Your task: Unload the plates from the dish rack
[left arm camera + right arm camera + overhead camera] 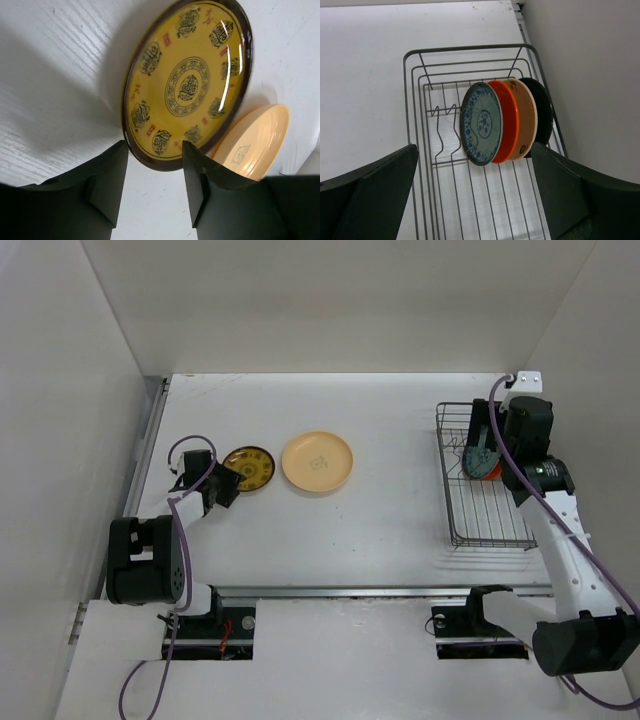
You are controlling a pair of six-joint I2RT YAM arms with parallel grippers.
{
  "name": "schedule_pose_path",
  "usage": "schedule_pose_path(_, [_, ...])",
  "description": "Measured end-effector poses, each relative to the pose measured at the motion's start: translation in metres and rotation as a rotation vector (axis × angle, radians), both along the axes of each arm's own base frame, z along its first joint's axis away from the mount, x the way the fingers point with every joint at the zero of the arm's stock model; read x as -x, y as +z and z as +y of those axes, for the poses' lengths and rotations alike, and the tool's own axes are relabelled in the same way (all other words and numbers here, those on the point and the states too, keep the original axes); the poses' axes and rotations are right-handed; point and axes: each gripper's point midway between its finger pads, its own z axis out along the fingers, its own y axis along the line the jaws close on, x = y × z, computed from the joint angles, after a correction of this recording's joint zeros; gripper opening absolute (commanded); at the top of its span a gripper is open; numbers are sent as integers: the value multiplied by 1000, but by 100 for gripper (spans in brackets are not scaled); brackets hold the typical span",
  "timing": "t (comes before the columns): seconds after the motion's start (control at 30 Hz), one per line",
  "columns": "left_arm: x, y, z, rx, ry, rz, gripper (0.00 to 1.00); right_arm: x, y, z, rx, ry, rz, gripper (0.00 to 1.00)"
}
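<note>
Left tool (154,159) and right tool (474,150) gape apart; beige plate (526,119) mostly hides a dark plate (544,112).

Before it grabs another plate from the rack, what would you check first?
1. Open right gripper: ok.
2. Outermost blue plate in dish rack, face unobstructed: ok.
3. Finger room between blue plate and orange-red plate: cannot tell, they overlap in view.
4. Withdrawn left gripper: not ok, open but flanking the yellow plate at its rim.
5. Bare table between peach plate and dish rack: ok.
</note>
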Motion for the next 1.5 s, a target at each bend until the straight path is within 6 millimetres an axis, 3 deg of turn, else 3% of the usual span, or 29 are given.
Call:
schedule_pose_path(0.23, [2, -2, 0, -3, -4, 11, 66, -6, -1, -20, 46, -66, 31, 100])
schedule_pose_path(0.47, [9, 6, -2, 4, -17, 6, 67, -19, -33, -47, 105, -118, 169, 97])
schedule_pose_path(0.53, [10, 22, -3, 0, -21, -43, 67, -21, -48, -54, 117, -118, 229, 87])
schedule_pose_path(0.6, [9, 45, -3, -9, -31, -116, 67, -22, -56, -56, 119, -111, 262, 85])
schedule_pose_path(0.7, [10, 90, -3, -39, -52, -267, 67, -28, -67, -58, 119, -83, 313, 74])
schedule_pose_path(0.83, [13, 143, -4, -76, -86, -458, 67, -34, -73, -53, 105, -38, 343, 62])
schedule_pose_path(0.9, [14, 156, -7, -83, -104, -515, 66, -37, -73, -50, 97, -14, 351, 58])
schedule_pose_path(1.17, [19, 139, -19, -59, -173, -487, 65, -50, -82, -45, 89, 31, 389, 52])
schedule_pose_path(1.5, [18, 144, -24, -46, -197, -512, 65, -58, -119, -53, 105, 4, 498, 48])
